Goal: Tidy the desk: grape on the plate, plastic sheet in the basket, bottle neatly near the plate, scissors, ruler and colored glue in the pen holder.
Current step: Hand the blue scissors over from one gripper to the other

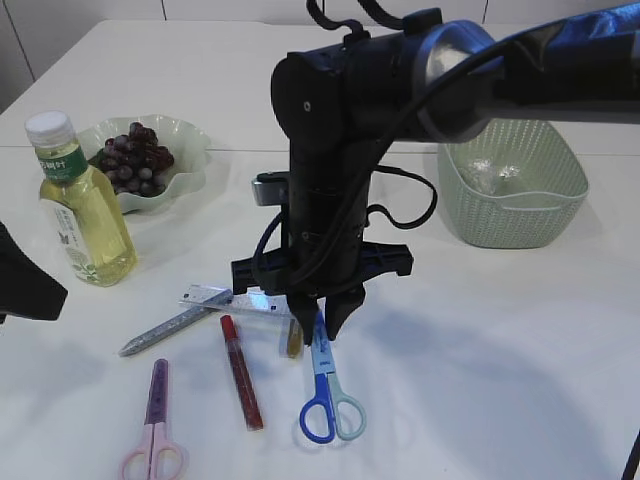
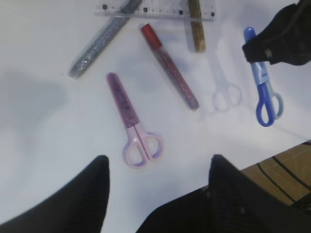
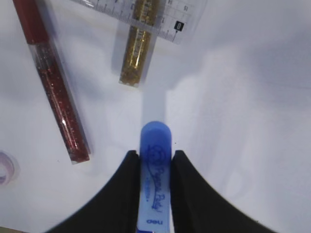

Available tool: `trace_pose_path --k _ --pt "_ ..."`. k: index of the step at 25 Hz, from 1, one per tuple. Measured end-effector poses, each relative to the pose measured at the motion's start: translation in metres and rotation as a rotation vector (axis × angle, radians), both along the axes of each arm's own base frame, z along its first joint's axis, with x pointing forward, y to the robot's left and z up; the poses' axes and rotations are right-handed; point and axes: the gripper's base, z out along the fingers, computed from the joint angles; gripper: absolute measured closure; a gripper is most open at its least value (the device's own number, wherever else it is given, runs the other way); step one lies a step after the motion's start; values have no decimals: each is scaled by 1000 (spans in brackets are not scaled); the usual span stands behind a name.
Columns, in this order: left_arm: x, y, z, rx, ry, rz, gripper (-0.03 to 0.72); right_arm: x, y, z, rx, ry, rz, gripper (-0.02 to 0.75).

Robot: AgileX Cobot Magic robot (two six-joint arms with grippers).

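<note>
The white table [image 1: 520, 330] carries a green basket [image 1: 512, 185] at two o'clock and grapes on a plate [image 1: 185, 135] at ten. Centre, the right gripper [image 1: 322, 322] is clamped on the blue scissors [image 1: 325, 395], lifted clear. The left gripper [image 2: 158, 167] hangs apart above the pink scissors [image 2: 133, 128].

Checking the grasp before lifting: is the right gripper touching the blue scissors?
Touching. The right wrist view shows the right gripper with both fingers pressed against the capped blade end of the blue scissors, no gap on either side.
</note>
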Motion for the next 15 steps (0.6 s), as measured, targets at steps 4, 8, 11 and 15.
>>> trace_pose_path --k 4,8,11,15 --pt "-1 -4 -3 -51 -19 -20 219 2 3 5 22 -8 0 580" --pt "0 -6 -2 -70 -38 -34 219 7 7 17 51 -39 2 580" --pt "1 -6 -3 -68 -43 -42 219 10 10 25 70 -64 4 580" --pt "7 -8 -11 -73 -14 -52 219 13 12 35 91 -90 5 580"
